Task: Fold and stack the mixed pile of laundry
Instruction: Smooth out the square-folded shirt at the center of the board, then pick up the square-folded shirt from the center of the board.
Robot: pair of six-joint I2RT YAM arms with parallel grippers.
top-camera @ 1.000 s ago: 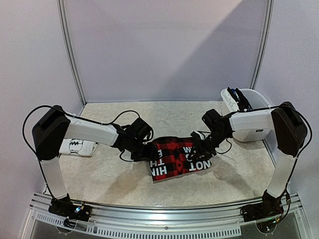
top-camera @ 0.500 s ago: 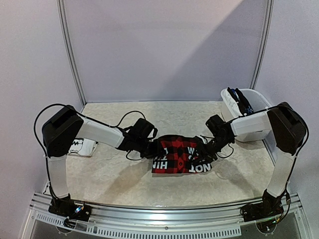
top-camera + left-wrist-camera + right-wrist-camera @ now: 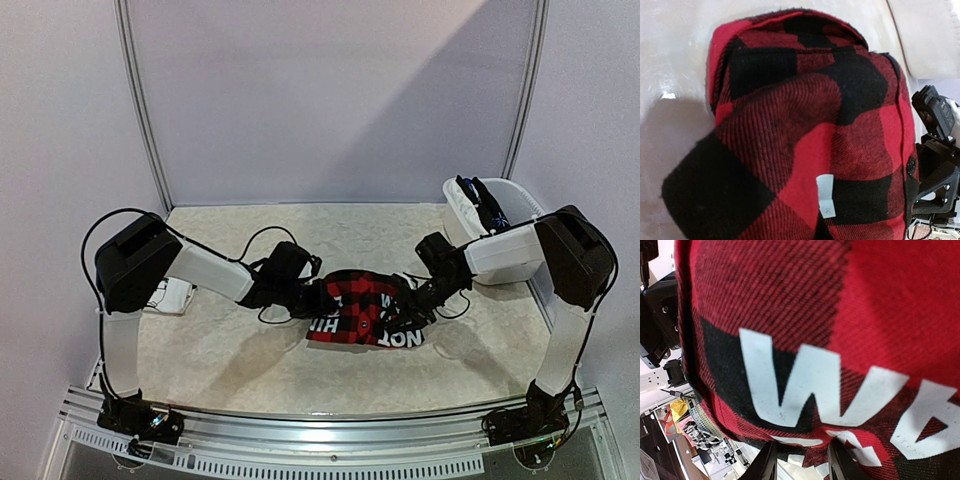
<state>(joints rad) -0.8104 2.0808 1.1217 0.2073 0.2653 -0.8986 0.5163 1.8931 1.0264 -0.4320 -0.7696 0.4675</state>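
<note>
White tub (image 3: 456,208) back right on beige table (image 3: 230,360); lilac backdrop (image 3: 330,100).

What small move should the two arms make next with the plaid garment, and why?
Probably close the right gripper, then raise both grippers together a little. The left gripper looks shut on the left edge of the red-black plaid garment and the right gripper is part open at its lettered right edge, so the cloth sits bunched between them on the table; lifting would let it hang clear for folding.

Lavender walls (image 3: 330,100), beige tbl (image 3: 250,370)
</note>
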